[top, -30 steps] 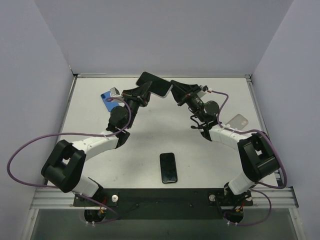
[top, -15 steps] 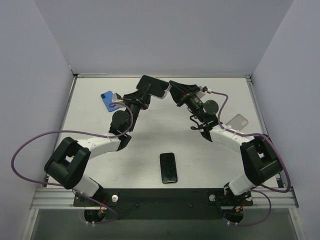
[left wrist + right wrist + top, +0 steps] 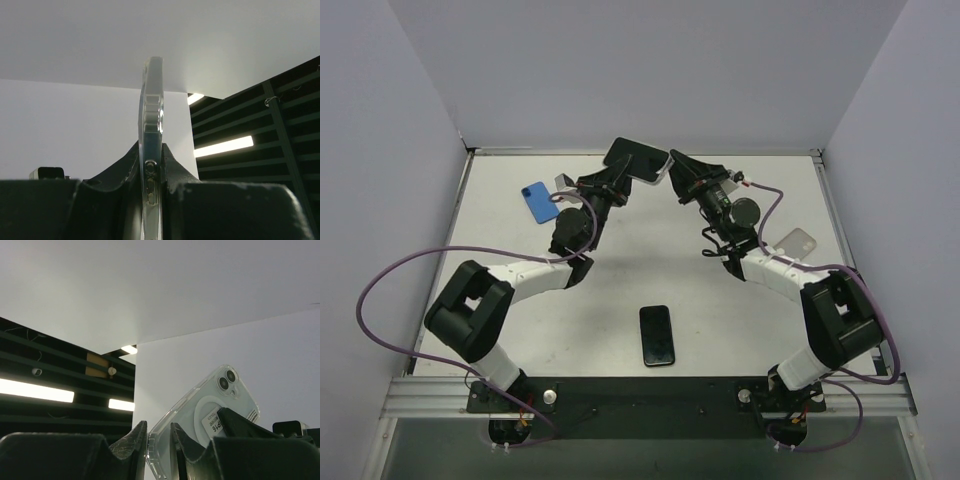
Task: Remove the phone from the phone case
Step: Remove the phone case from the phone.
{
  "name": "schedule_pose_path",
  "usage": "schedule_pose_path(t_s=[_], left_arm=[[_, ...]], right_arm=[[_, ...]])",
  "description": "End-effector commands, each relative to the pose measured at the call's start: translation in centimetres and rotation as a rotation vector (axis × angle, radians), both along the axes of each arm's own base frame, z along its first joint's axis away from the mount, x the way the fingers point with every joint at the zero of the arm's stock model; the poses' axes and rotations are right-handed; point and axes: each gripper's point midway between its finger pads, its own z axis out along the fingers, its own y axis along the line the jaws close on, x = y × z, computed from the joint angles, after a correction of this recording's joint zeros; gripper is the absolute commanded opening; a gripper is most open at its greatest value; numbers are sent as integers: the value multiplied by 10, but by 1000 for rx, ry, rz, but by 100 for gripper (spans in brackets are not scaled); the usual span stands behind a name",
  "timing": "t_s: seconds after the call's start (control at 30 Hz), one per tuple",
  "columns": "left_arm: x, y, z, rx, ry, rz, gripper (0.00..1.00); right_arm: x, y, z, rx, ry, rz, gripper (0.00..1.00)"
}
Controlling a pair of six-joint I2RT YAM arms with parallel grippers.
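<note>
A phone in a clear case (image 3: 634, 159) is held up in the air above the back of the table, between both grippers. My left gripper (image 3: 613, 181) is shut on it. In the left wrist view the cased phone (image 3: 152, 115) stands edge-on between the two black fingers (image 3: 131, 161), with my left gripper (image 3: 151, 152) closed on its lower edge. My right gripper (image 3: 677, 176) is shut on the case's corner. In the right wrist view the case's back (image 3: 210, 405) shows the camera lenses and a white ring, and my right gripper (image 3: 157, 432) pinches its lower left edge.
A black phone (image 3: 657, 335) lies face up at the table's front middle. A blue phone (image 3: 538, 202) lies at the back left. An empty clear case (image 3: 797, 242) lies at the right. Grey walls enclose the table on three sides.
Both grippers have carried the cased phone a little farther back and to the right. The left forearm has swung inward. Both grips are unchanged.
</note>
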Motion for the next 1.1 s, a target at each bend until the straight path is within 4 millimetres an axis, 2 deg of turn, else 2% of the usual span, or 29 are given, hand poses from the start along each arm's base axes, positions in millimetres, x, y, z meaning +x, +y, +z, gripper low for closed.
schedule_pose_path(t_s=[0.0, 0.13, 0.27, 0.43, 0.47, 0.63, 0.67, 0.73, 0.77, 0.83, 0.87, 0.93, 0.97, 1.03, 1.07], left_arm=[[-131, 37, 178, -403, -624, -206, 0], [-145, 43, 200, -417, -697, -209, 0], [-150, 43, 208, -403, -729, -201, 0], [-146, 40, 200, -352, -681, -183, 0], [-146, 41, 202, -344, -686, -176, 0], [-144, 37, 204, -317, -707, -191, 0], [-144, 37, 204, -316, -709, -191, 0], [-143, 35, 201, -304, -704, -191, 0], [-142, 35, 202, -298, -704, -189, 0], [-140, 32, 201, -270, -695, -192, 0], [-140, 32, 201, -265, -695, -192, 0], [-141, 31, 203, -255, -699, -193, 0], [-141, 32, 204, -255, -703, -193, 0], [-140, 31, 204, -254, -704, -197, 0], [-140, 30, 204, -254, -704, -198, 0]], right_arm=[[-43, -4, 68, 310, -155, 185, 0], [-42, 3, 61, 274, -160, 194, 0], [-43, 22, 46, 208, -155, 268, 0], [-44, 38, 7, 110, -89, 332, 0], [-45, 44, -7, 61, -52, 358, 0], [-58, 56, -44, -115, 20, 432, 0], [-57, 57, -60, -171, 54, 425, 0], [-63, 53, -69, -234, 72, 432, 0], [-62, 53, -86, -279, 139, 436, 0], [-66, 46, -88, -369, 106, 413, 0], [-68, 45, -109, -440, 187, 426, 0], [-73, 42, -104, -572, 120, 409, 0], [-78, 38, -123, -643, 200, 425, 0], [-80, 33, -116, -748, 139, 404, 0], [-84, 29, -124, -792, 177, 407, 0]])
